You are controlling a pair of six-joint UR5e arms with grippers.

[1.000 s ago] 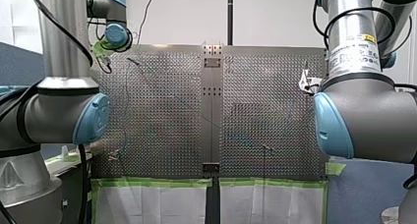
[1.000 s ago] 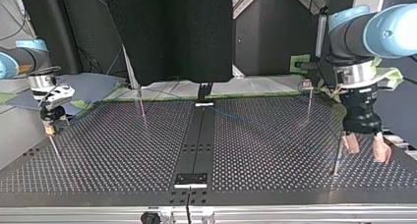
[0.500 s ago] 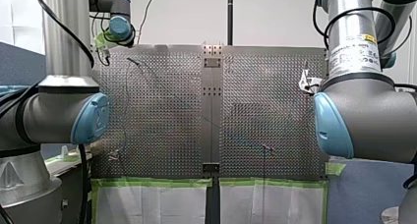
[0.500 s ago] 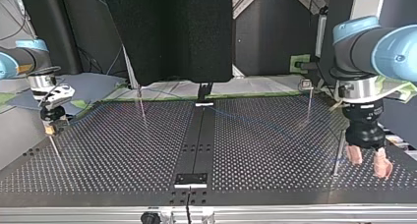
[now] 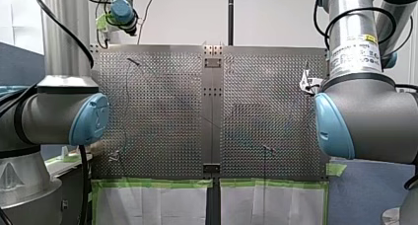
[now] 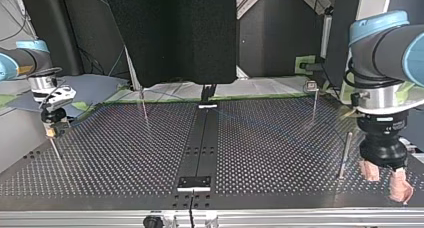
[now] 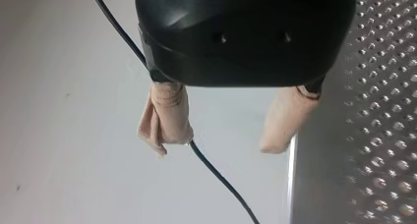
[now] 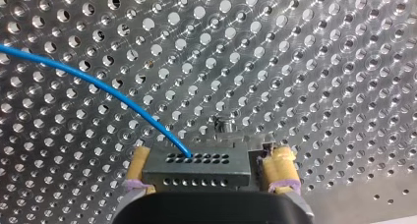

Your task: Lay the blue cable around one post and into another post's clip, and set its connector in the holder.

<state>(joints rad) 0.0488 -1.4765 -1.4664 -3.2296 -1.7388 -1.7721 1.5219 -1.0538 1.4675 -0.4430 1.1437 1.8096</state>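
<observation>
Clamped by its yellow pads (image 8: 278, 160) on the grey connector (image 8: 196, 166), my right gripper (image 8: 209, 157) holds it low over the perforated table (image 8: 319, 62), near the edge at the top view's left. The blue cable (image 8: 98, 84) leaves the connector's face and curves away over the holes. My left gripper (image 7: 226, 130) hangs at the table's opposite edge, near the corner at the top view's right, just beside a thin post (image 6: 344, 155). Its beige-padded fingers (image 7: 167, 116) stand well apart with nothing between them, and a black wire (image 7: 221, 180) runs past one finger.
</observation>
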